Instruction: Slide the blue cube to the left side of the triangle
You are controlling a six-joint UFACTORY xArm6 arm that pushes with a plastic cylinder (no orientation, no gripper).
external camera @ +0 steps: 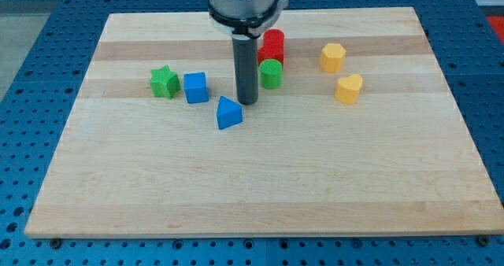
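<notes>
While unlabelled, blue cube [196, 87] sits left of blue triangle [229, 113].

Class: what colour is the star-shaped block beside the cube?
Green: the star block sits left of the blue cube, in the camera view.

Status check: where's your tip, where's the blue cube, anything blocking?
My tip down between blue triangle and green cylinder. Blue cube up-left of triangle, beside green star. Path to cube unobstructed.

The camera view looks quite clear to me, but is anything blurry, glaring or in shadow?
Camera view: even, soft light, no glare on the wooden board; blocks like the blue cube and blue triangle look sharp, with only faint shadows; my tip is crisp, while the arm's metal head is cut off at the view's top.
</notes>
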